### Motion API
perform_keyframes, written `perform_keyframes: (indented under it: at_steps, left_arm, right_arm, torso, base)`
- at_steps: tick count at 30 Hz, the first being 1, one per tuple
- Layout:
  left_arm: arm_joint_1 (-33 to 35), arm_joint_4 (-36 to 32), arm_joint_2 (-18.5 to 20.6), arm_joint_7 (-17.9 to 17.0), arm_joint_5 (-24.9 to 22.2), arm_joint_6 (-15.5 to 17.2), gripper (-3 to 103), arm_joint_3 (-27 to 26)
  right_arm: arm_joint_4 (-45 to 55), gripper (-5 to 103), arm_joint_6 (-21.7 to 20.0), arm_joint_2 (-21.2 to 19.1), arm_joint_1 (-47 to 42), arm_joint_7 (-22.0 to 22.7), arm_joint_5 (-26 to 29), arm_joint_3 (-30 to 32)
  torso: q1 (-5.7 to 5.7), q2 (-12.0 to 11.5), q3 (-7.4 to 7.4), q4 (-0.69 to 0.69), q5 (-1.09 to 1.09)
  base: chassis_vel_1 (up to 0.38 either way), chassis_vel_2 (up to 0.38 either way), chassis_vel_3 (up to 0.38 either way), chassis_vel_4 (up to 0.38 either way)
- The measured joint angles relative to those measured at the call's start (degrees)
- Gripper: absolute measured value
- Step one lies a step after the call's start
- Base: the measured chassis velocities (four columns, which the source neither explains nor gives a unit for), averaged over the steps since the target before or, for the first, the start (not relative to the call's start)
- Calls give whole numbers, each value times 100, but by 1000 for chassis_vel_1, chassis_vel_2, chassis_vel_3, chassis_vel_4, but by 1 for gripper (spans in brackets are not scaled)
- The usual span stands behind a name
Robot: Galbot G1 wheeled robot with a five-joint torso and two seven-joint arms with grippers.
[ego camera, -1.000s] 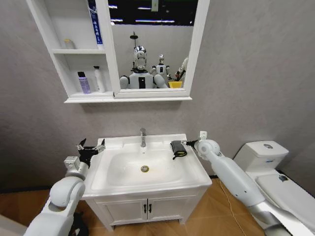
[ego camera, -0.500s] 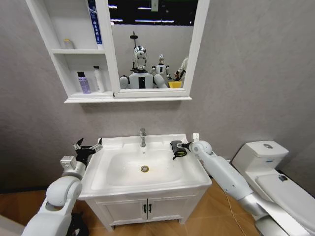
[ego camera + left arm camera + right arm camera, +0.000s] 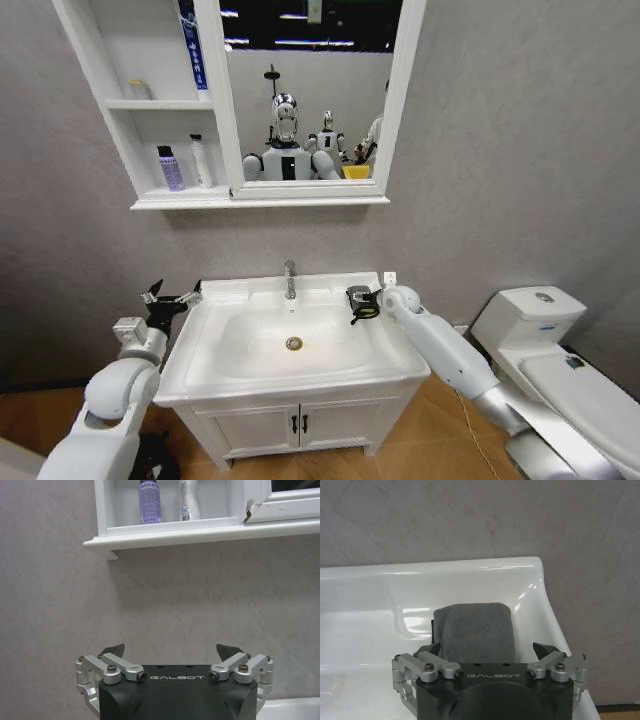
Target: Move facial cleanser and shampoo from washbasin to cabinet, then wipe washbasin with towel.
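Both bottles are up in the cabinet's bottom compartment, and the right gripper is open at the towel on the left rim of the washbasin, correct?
Not quite: the towel lies on the washbasin's right rim, as the head view shows. The rest holds: both bottles stand in the cabinet's bottom compartment, and the right gripper is open at the towel.

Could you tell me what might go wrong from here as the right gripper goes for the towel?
The towel lies on the washbasin's narrow right ledge beside the bowl, so a nudge from the open right gripper could push it into the bowl or off the outer edge. It lies flat, so the fingers may pinch only its top fold.
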Motion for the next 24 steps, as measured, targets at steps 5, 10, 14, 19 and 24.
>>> perform_keyframes:
  at_steps: [5, 10, 14, 19, 24]
  left_arm:
    - [-69, 23, 16, -29, -42, -52, 100, -3]
    - [-111, 45, 19, -68, -63, -92, 100, 0]
    - [-124, 51, 34, -72, -94, -99, 100, -10]
    - [-209, 85, 70, -76, -131, -108, 100, -40]
    - [-191, 77, 75, -76, -148, -108, 100, -73]
  right_arm:
    - [-47, 100, 2, 30, 3, -9, -60, -58]
    - [-112, 94, 22, 54, 19, -18, -76, -92]
    - [-123, 84, 49, 50, 27, -20, -73, -128]
    - [-125, 63, 68, 48, 27, -13, -64, -148]
    - [-114, 46, 81, 29, 20, 6, -55, -152]
  torso:
    - [0, 0, 0, 0, 1]
    - [0, 0, 0, 0, 1]
    - [0, 0, 0, 0, 1]
    - [0, 0, 0, 0, 0]
    - [0, 0, 0, 0, 0]
  base:
    - [0, 0, 0, 0]
    - [0, 0, 0, 0]
    - [0, 0, 0, 0]
    - [0, 0, 0, 0]
    - [0, 0, 0, 0]
